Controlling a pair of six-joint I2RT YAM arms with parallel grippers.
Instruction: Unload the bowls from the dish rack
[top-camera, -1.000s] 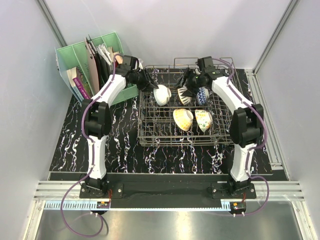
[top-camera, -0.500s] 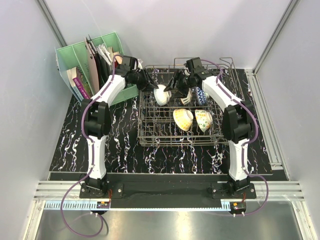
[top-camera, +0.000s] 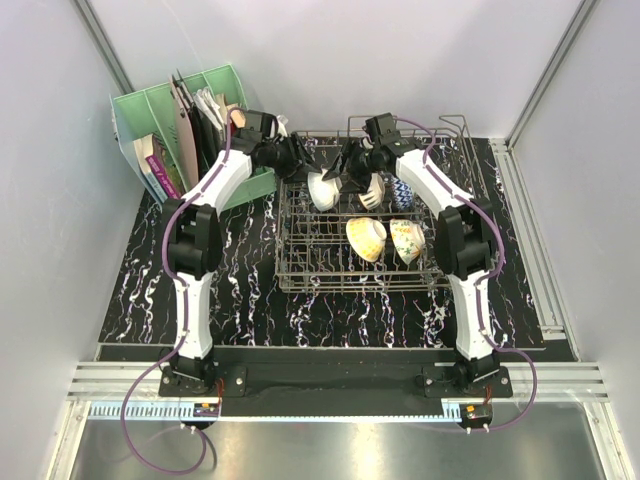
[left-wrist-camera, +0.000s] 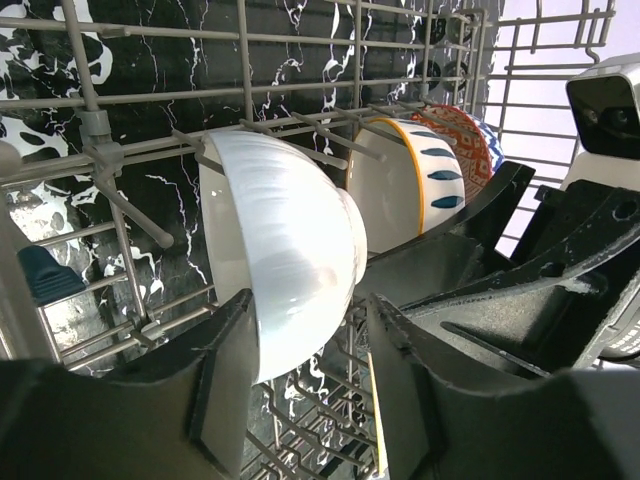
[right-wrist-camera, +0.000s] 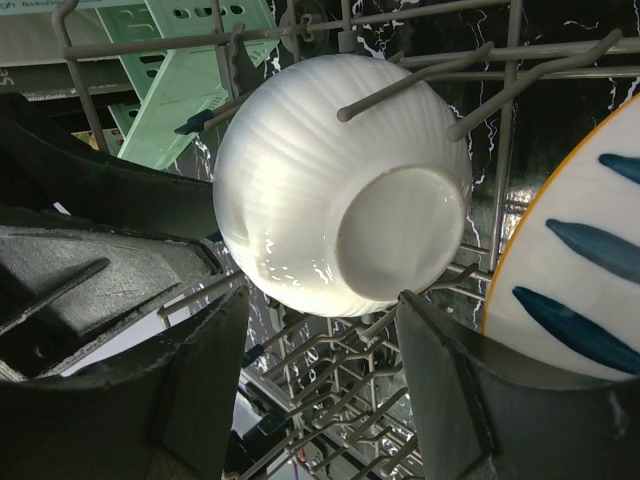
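Grey wire dish rack (top-camera: 350, 275) sits toward the far edge of the black marbled bench (top-camera: 240, 290); a cream-white bowl (left-wrist-camera: 290, 260) stands on edge among its tines, on the side nearest that far edge; left tool (left-wrist-camera: 300, 380) and right tool (right-wrist-camera: 320, 340) both gape open, straddling this bowl; a dark-striped bowl (right-wrist-camera: 570, 260) leans just beside it.

**Five bowls, one rack, two arms**

One grey wire dish rack (top-camera: 300, 265) stands on the bench (top-camera: 150, 290). Five bowls sit in it: one plain white bowl (top-camera: 322, 190), one dark-striped bowl (top-camera: 371, 194), one blue-and-white bowl (top-camera: 401, 190), one tan-yellow bowl (top-camera: 366, 238) and one floral bowl (top-camera: 407, 240). One green file holder (top-camera: 138, 112) stands beside the rack; its papers are too crowded to count. Two arms reach in, each with one two-fingered hand: the left hand (left-wrist-camera: 300, 370) and the right hand (right-wrist-camera: 320, 320).
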